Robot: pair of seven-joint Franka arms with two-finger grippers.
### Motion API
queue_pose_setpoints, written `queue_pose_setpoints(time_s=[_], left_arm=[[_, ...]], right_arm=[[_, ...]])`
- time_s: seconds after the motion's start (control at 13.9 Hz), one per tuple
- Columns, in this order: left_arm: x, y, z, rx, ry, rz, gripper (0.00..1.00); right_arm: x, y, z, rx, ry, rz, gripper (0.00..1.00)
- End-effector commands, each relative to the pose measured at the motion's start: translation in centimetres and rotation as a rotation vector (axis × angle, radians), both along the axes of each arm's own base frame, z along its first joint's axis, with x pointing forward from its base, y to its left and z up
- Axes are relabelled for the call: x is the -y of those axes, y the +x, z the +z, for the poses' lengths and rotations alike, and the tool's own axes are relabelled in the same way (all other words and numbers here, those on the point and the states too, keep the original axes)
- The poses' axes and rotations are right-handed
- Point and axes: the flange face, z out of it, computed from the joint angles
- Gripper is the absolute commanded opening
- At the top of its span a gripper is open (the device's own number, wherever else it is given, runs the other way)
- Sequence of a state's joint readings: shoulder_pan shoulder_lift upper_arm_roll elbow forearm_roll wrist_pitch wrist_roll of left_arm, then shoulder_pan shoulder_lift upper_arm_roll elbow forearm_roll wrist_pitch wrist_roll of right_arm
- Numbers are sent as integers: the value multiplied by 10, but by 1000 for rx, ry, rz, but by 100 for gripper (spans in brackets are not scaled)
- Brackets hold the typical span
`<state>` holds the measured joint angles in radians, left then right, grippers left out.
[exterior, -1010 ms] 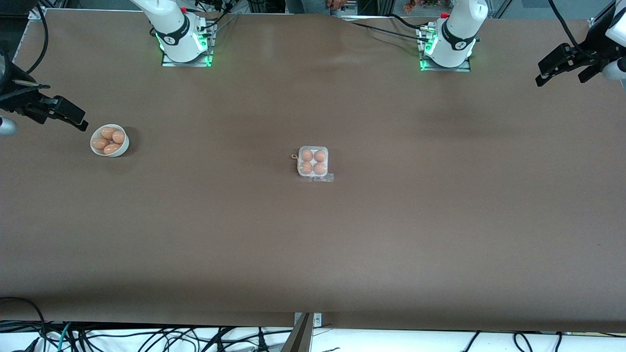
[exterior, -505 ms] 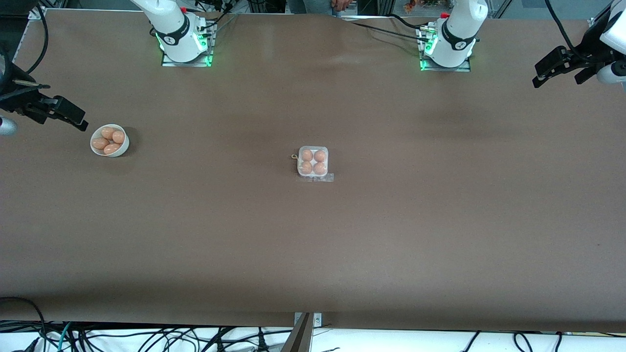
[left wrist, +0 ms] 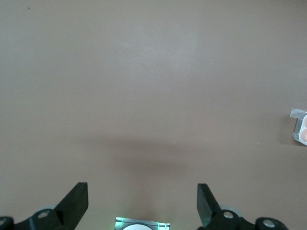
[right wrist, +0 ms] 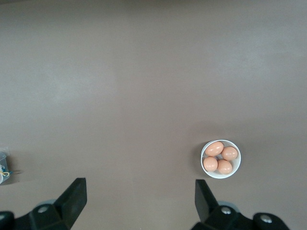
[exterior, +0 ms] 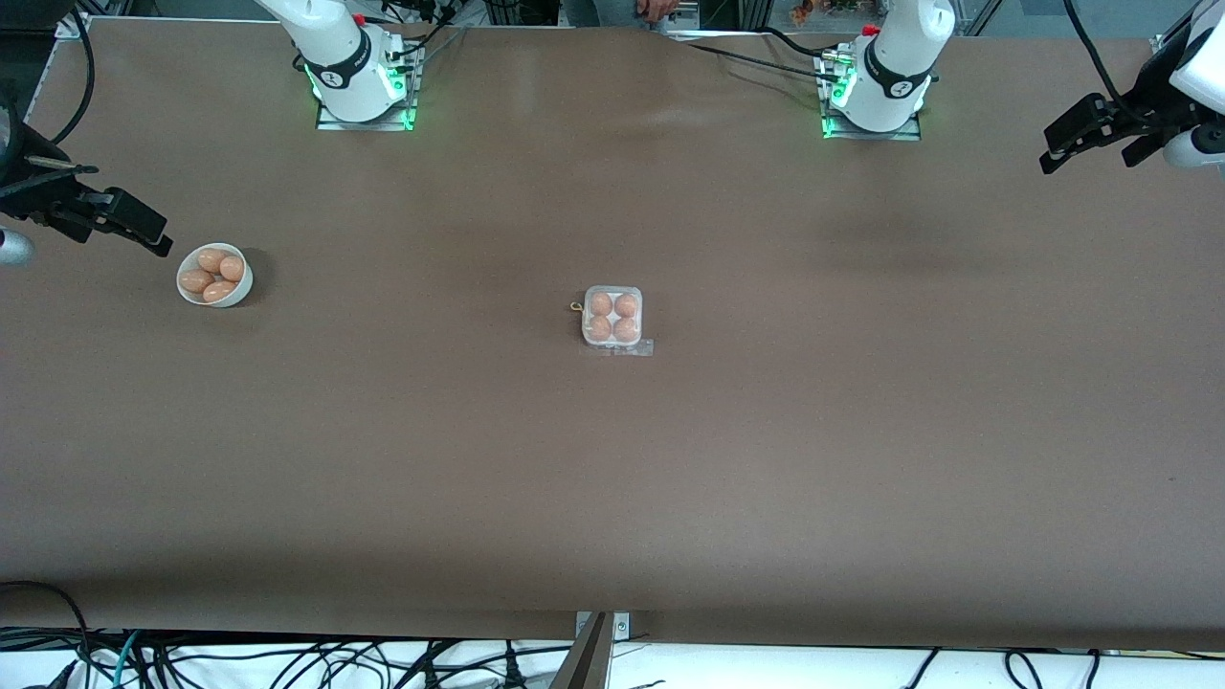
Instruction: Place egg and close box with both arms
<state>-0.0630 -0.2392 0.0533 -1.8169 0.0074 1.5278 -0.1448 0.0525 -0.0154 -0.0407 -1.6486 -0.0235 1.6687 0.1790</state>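
Mid-table, well apart from both grippers: box (exterior: 613,320), sq. clear carton, lid down over tray, 4 brown eggs (exterior: 612,317) inside, one per cell. Clear tab sticks out at edge nearer front cam. Small yellowish loop lies at the side toward right arm's end. One corner of box also shows at edge of left wrist view (left wrist: 301,127).

Bowl (exterior: 215,276): round, white, w/ 4 brown eggs; on table toward right arm's end, just beside right gripper, well apart from box. Seen whole in right wrist view (right wrist: 220,159).

Right gripper (exterior: 144,233): up over table edge at right arm's end, next to bowl. Fingers (right wrist: 73,197) spread wide, nothing btwn them, holding nothing.

Left gripper (exterior: 1067,144): up over table at left arm's end, well apart from box & bowl. Fingers (left wrist: 76,201) spread wide, empty; only bare tabletop under it.

Table (exterior: 861,431): brown surface. Arm bases at its farther edge, green-lit. Cables hang along the edge nearest front cam.
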Motion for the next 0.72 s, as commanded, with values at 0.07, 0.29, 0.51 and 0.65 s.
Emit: queue_pose_setpoints(time_s=[0.07, 0.29, 0.51, 0.65], left_arm=[[3, 0, -7, -11, 5, -33, 100], [3, -1, -7, -19, 5, -33, 100], [3, 1, -9, -31, 7, -31, 100], [3, 7, -12, -42, 10, -31, 100]], right_arm=[[0, -3, 4, 9, -2, -1, 100], [-1, -3, 4, 9, -2, -3, 100], [-1, -3, 5, 11, 0, -1, 100], [-1, -3, 4, 9, 0, -1, 100]])
